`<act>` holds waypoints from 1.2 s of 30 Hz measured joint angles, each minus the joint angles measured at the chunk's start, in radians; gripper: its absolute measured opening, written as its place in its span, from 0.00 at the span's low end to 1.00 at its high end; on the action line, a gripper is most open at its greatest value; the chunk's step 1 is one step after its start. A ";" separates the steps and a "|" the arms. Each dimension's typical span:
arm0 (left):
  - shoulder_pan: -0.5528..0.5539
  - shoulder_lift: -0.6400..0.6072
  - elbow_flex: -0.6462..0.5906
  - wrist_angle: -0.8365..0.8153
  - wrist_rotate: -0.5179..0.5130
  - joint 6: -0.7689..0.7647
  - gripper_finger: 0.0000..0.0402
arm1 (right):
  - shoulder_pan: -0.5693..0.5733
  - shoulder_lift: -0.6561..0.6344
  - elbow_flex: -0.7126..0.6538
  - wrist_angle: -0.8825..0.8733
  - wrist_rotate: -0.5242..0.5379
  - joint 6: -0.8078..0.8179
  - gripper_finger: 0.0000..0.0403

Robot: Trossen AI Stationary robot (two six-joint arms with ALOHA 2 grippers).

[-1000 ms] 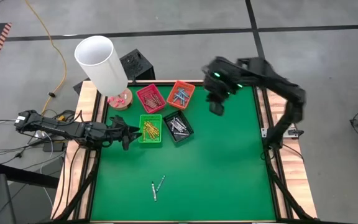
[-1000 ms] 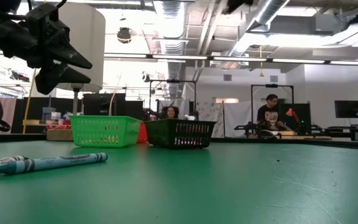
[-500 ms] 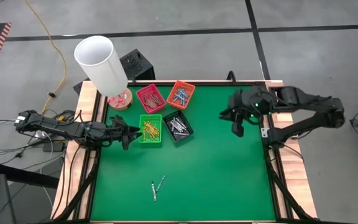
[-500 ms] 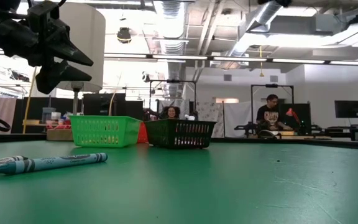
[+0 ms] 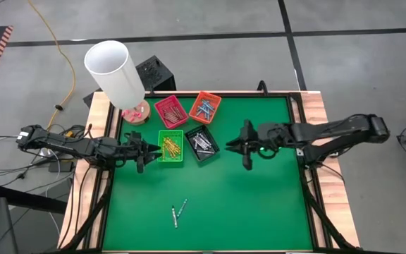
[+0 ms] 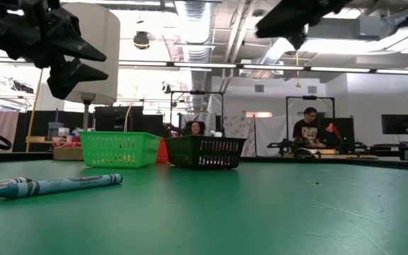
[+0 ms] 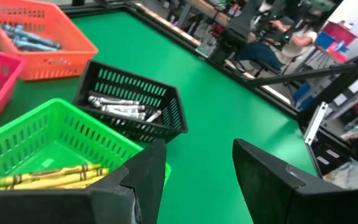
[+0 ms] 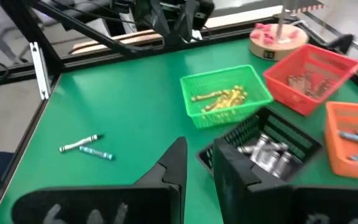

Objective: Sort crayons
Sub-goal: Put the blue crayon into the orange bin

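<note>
Since the two loose crayons (image 5: 177, 212) lying well in front of the green tray (image 5: 170, 146) look light, stiff and roll-prone, pinch mid-stick; left gripper (image 5: 144, 150) gapes empty beside the tray, right gripper (image 5: 246, 144) narrow, empty.

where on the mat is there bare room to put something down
The green mat is bare right of the two loose crayons and along the right edge below the right tool. A smaller patch lies left of those crayons, below the left tool. It is crowded at the top left, around the four baskets.
</note>
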 joint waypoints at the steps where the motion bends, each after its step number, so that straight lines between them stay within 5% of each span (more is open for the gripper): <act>1: 0.000 0.000 0.000 0.005 0.007 0.004 0.44 | 0.000 0.025 -0.010 0.047 -0.008 0.000 0.19; 19: 0.000 0.000 0.000 0.021 0.047 -0.014 0.44 | 0.024 0.374 0.016 0.461 -0.229 0.022 0.19; 26: 0.000 0.000 0.000 0.027 0.024 -0.004 0.44 | 0.098 0.519 0.204 0.397 -0.237 -0.080 0.19; 36: 0.000 0.000 0.000 0.029 0.077 0.027 0.46 | 0.168 0.725 0.548 0.069 -0.236 -0.267 0.19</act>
